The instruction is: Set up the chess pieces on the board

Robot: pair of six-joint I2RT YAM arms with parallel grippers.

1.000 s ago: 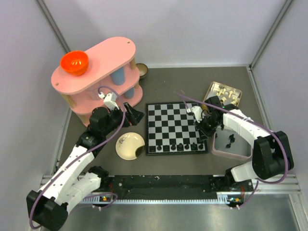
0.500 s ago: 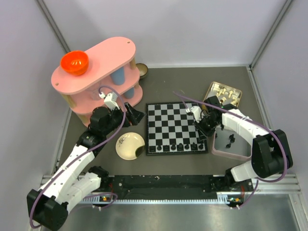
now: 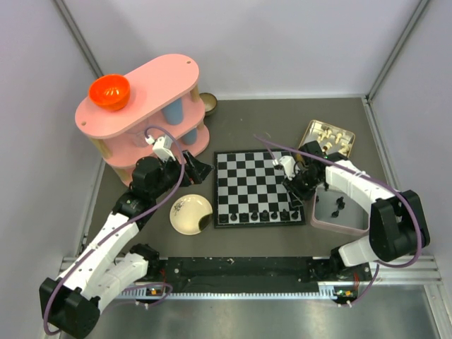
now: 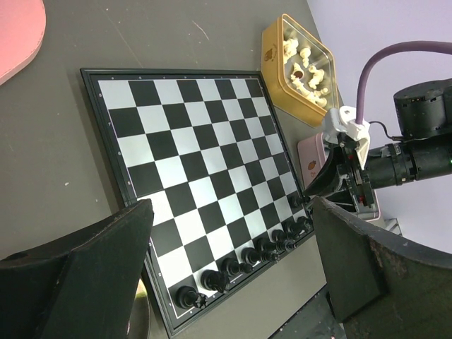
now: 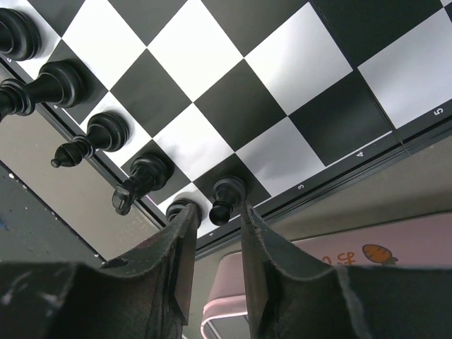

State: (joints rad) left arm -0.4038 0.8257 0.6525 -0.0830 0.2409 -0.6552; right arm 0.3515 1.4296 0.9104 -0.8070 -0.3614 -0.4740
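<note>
so the black pawn (image 5: pixel 227 192) is sitting right between the tips of the right gripper (image 5: pixel 219 212), base down on a dark square in the second row, at the corner of the board (image 5: pixel 201 42). The jaws are only slightly parted. I can see a thin gap on each side of the pawn's head, so to me it looks let go rather than pinched, though it's tight enough that I wouldn't swear to it. Just outside one jaw there's a back-row piece (image 5: pixel 185 206) half tucked behind the fingertip. The knight (image 5: pixel 143 180) is next along, and the rest of the row runs away from the jaws on that side. If I were doing this step, I wouldn't spread the jaws any wider, since that finger has basically no room before it bumps its neighbour. I'd just back straight out along the fingers, with no sideways swing, so the pawn doesn't topple. Behind the jaws, off the board edge, is the pink tray (image 3: pixel 353 224). It has a few dark pieces in it, so probably more trips to go. The left gripper (image 4: pixel 232 208) hangs just off the far side of the board with its jaws wide apart and nothing between them.
</note>
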